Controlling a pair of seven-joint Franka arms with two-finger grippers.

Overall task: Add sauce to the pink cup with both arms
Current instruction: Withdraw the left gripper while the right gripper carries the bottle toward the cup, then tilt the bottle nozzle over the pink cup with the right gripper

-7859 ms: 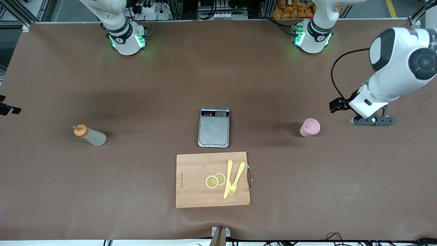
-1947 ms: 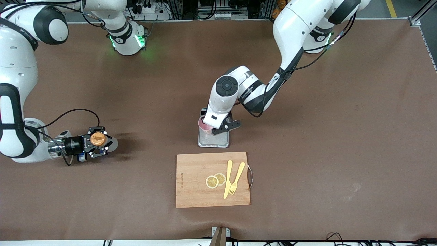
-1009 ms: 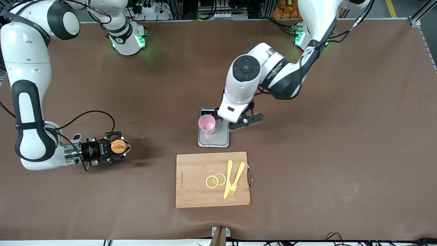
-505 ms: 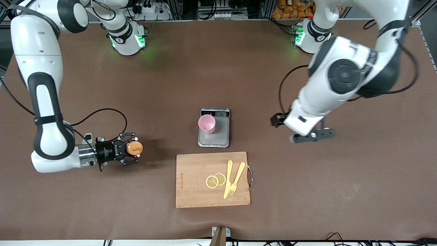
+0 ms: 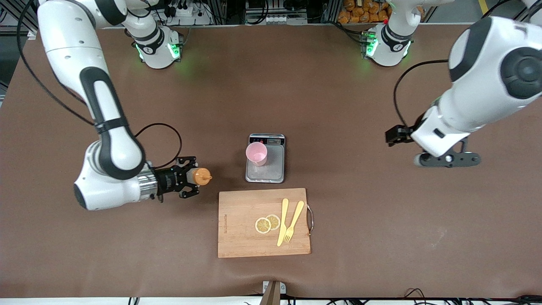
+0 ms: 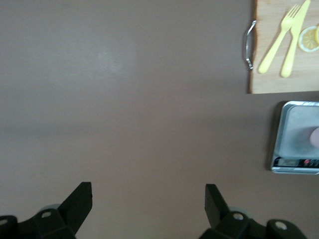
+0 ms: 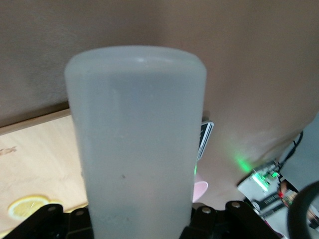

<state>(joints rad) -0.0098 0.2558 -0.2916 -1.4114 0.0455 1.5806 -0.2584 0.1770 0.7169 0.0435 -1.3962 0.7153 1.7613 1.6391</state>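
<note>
Squeezing looks easy: the sauce (image 5: 199, 176), a soft translucent bottle, is tilted, cap end up, in the right gripper (image 5: 186, 183), whose jaws are clenched on its body, above the desk (image 5: 381, 237) at nine o'clock of the pink cup (image 5: 256, 153). Light and tippable, that cup stands on the scale (image 5: 271, 163). Sauce level is unreadable. Left gripper (image 6: 148, 199) waits, jaws released.

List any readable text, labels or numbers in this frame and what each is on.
None can be read.
Cutting board: a burned-in mark along one edge, too small to read.
Scale: display strip and buttons, no legible figures.
Arm bases: round marks, illegible.
Sauce bottle and pink cup: plain.
</note>
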